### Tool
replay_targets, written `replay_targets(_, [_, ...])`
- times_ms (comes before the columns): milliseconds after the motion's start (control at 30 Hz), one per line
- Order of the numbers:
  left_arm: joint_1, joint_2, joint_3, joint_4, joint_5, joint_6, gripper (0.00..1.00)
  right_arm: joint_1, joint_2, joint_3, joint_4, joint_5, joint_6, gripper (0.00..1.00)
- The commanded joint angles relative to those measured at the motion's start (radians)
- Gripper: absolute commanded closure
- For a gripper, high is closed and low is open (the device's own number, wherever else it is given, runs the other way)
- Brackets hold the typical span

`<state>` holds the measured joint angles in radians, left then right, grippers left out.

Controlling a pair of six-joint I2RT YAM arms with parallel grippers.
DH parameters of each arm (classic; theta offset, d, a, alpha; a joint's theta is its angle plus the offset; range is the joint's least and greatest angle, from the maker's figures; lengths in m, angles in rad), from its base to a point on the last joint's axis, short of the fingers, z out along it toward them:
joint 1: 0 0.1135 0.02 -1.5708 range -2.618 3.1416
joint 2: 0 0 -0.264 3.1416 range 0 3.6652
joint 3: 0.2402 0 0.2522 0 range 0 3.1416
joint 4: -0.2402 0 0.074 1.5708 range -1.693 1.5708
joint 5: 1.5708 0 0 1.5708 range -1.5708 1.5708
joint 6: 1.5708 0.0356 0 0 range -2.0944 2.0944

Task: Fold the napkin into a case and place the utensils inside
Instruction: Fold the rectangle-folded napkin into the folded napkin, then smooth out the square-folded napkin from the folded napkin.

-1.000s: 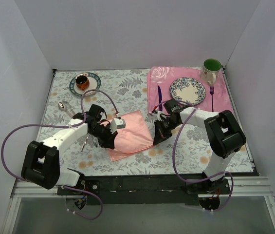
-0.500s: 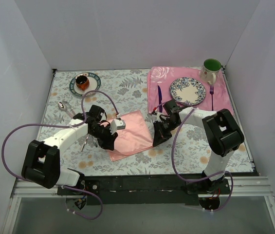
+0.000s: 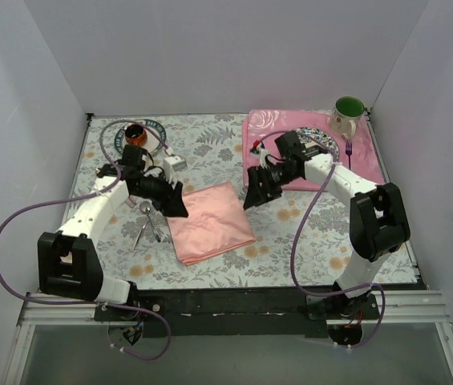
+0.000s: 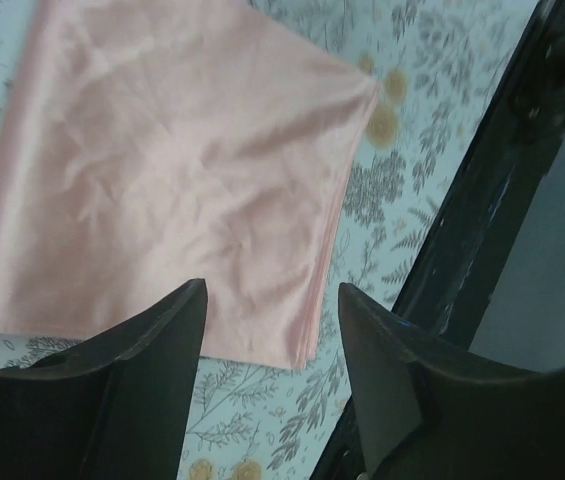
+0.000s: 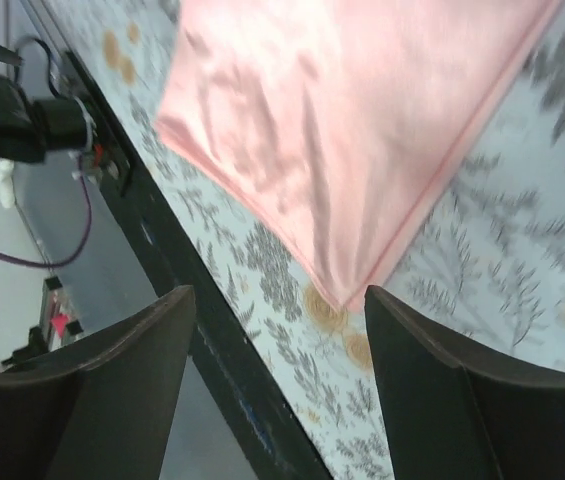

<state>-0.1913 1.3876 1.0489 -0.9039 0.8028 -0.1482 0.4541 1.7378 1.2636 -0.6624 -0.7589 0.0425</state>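
The salmon-pink napkin lies folded into a flat rectangle on the floral tablecloth, and nothing holds it. My left gripper hovers open well above its upper-left edge. In the left wrist view the napkin fills the upper left, and its layered corner shows between the spread fingers of my left gripper. My right gripper hangs open off the cloth's upper-right corner. The right wrist view shows the napkin ahead of my right gripper. Silver utensils lie crossed left of the napkin.
A saucer with a brown cup stands at the back left. At the back right a rose-patterned placemat carries a patterned plate and a purple fork, with a green mug behind. The table's black front edge runs close by.
Both grippers have opened, let go of the napkin's side edges and drawn up and back toward the far side. The napkin now lies flat by itself.
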Motion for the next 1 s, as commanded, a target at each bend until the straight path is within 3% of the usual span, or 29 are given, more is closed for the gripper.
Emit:
replay_targets(0, [0.134,0.127,0.108,0.046,0.274,-0.2,0.44,-0.009,0.051,0.195,0.128,-0.1,0.058,0.22])
replay_targets(67, [0.167,0.172,0.135,0.083,0.32,-0.287,0.41,-0.008,0.104,0.224,0.254,-0.134,0.137,0.21])
replay_targets(167, [0.19,0.226,0.135,0.132,0.372,-0.369,0.39,-0.002,0.179,0.272,0.308,-0.192,0.235,0.21])
replay_targets(333, [0.233,0.246,0.077,0.244,0.409,-0.471,0.38,0.027,0.183,0.194,0.325,-0.188,0.226,0.2])
replay_targets(433, [0.256,0.261,0.002,0.4,0.43,-0.629,0.39,0.046,0.186,0.166,0.36,-0.166,0.226,0.2])
replay_targets(967, [0.262,0.51,0.043,0.566,0.377,-0.809,0.4,0.176,0.434,0.344,0.714,-0.089,0.546,0.15])
